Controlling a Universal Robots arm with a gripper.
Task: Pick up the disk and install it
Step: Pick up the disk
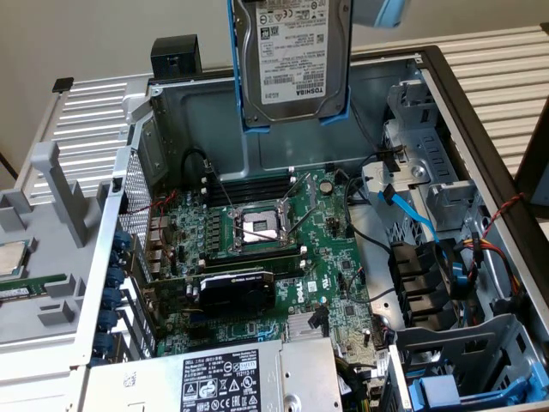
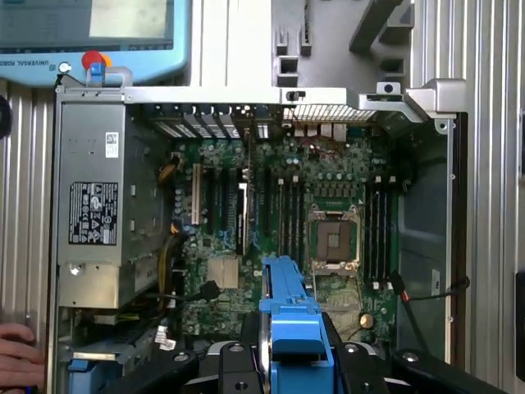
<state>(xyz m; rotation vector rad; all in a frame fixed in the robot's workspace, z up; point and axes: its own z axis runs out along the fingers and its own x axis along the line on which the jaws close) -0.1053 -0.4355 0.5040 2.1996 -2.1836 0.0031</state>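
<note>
The disk [image 1: 294, 60] is held up in the air, upright, above the far part of the open computer case [image 1: 450, 86]. Its white label is turned to the camera, and its sides and lower edge are framed by the blue carrier. In the wrist view the disk [image 2: 289, 320] is seen edge-on, and the gripper [image 2: 291, 365] is clamped on it from both sides. It is kept well apart from the parts inside the case.

Below the disk the motherboard [image 1: 330, 257] is laid out, with the CPU socket [image 1: 257, 226] in its middle and a black graphics card [image 1: 236, 287] nearer to the camera. At the near edge the silver power-supply box [image 1: 257, 378] is seen. At the exterior view's right a metal drive cage [image 1: 420, 146] is fixed inside the case. A light blue cable [image 1: 410, 213] is hung across in front of it, and black and red wires are spread around a row of black plastic slots. Another blue carrier [image 1: 446, 393] is seated in the near right corner.

The case is laid on a table of ribbed metal slats [image 1: 502, 60]. At the exterior view's left a grey plastic panel [image 1: 51, 215] is placed beside the case. In the wrist view a teach pendant [image 2: 98, 37] with a red button is seen beyond the case. A person's hand [image 2: 18, 353] is rested at the case's edge, near the power-supply box.
</note>
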